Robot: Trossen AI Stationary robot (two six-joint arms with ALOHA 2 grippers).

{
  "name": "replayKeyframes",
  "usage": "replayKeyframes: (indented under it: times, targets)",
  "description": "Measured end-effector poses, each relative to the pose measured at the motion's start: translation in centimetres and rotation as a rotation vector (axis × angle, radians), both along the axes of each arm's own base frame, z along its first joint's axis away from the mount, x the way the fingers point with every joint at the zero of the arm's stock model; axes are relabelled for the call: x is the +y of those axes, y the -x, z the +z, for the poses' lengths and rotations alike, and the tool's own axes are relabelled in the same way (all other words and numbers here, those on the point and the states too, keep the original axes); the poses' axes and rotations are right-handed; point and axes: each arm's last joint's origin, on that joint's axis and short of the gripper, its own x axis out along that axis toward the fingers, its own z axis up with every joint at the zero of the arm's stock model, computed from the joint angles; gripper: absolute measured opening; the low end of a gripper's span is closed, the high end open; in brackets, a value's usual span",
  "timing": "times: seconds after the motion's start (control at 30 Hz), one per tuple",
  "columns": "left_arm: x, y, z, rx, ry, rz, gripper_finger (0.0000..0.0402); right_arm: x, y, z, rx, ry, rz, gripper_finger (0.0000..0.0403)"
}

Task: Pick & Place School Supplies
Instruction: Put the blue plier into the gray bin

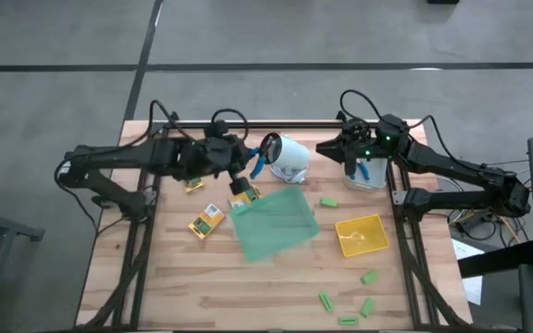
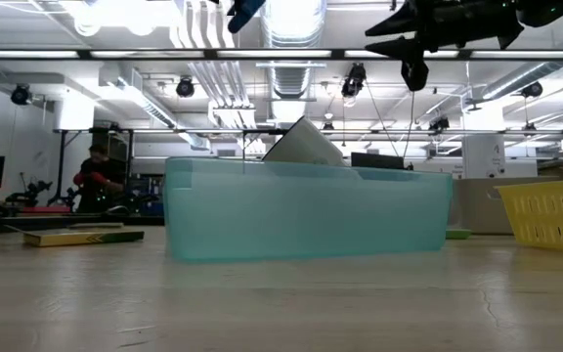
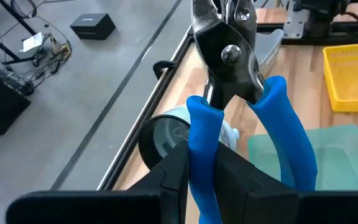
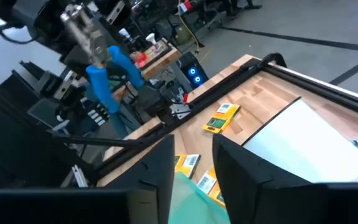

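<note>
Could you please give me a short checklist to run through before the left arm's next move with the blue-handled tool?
1. Left gripper shut on one handle of the blue-handled tool: ok.
2. Tool lifted off the table: ok, it hangs in the air in the right wrist view.
3. Green tray lies flat beside the left gripper, nothing seen in it: ok.
4. Right gripper apart from the left one, over the table's far right: ok.
5. Right gripper empty: ok, nothing between its fingers.
6. White cylinder close beside the tool: not ok, it may be bumped.
</note>
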Motion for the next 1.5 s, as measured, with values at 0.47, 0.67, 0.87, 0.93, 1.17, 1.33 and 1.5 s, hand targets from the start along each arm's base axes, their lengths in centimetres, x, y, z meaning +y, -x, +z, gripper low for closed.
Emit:
replayKeyframes:
  times: [0.47, 0.67, 0.87, 0.93, 1.17, 1.33, 1.5]
  targets:
    - [0.9, -0.9, 0.7, -0.062, -0.01, -0.131, 0.0057, -0.2, 0.0, 0.0, 0.007, 0.065, -0.047, 0.0214]
    - [1.9, -2.1, 0.7, -0.112, -0.041, -0.148, 0.0057, 0.1, -0.1, 0.1, 0.017, 0.175, -0.019, 0.021]
    - [3.1, -3.7, 0.5, -0.181, -0.026, -0.194, 0.0057, 0.9, -0.5, 0.4, -0.017, 0.304, 0.035, 0.0198]
    - [3.7, -4.3, 0.3, -0.192, -0.034, -0.203, 0.0057, 1.1, -0.6, 0.7, -0.037, 0.349, 0.046, 0.0195]
    - [5.1, -6.4, -0.9, -0.227, -0.036, -0.247, 0.0057, 1.4, -0.7, 1.1, -0.073, 0.408, 0.058, 0.0192]
    - [5.5, -7.5, -1.3, -0.244, -0.075, -0.276, 0.0057, 1.5, -0.8, 1.1, -0.073, 0.409, 0.064, 0.0191]
    - [5.9, -8.1, -1.4, -0.279, -0.091, -0.308, 0.0057, 1.8, -0.9, 1.1, -0.073, 0.461, 0.078, 0.0191]
